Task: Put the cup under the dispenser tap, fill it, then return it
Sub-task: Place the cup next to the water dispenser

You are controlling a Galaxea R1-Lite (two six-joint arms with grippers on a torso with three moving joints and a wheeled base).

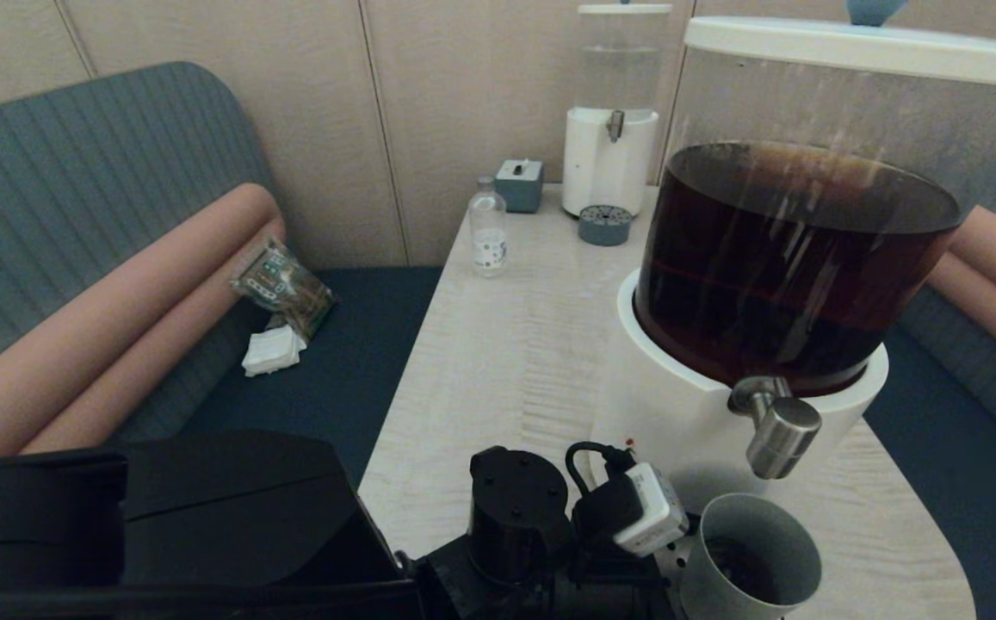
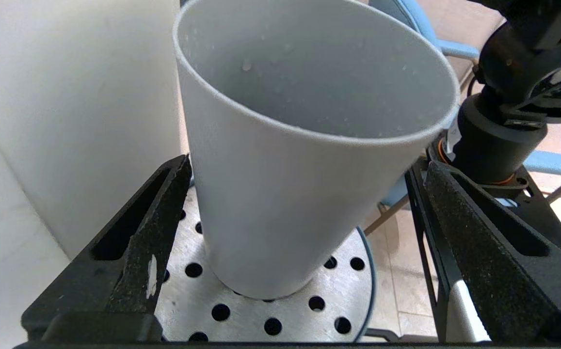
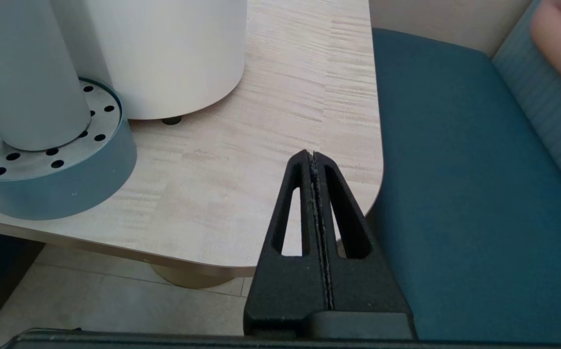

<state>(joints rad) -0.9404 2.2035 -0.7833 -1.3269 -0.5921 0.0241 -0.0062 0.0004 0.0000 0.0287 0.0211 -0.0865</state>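
Observation:
The grey-green cup (image 1: 751,555) stands upright on the round perforated drip tray (image 2: 309,310), directly below the brushed-steel dispenser tap (image 1: 780,430). Dark liquid shows in the cup's bottom in the head view. The tap juts from the white base of the big dispenser (image 1: 794,250), whose tank holds dark brown liquid. My left gripper (image 2: 307,165) is open, one finger (image 2: 149,232) on each side of the cup; the far finger clearly stands off its wall. My right gripper (image 3: 312,155) is shut and empty, low beside the table's near right corner.
A small dispenser of clear liquid (image 1: 611,129) with its own tray, a grey box (image 1: 519,185) and a clear bottle (image 1: 488,228) stand at the table's far end. Blue bench seats flank the table; a snack packet (image 1: 282,284) lies on the left one.

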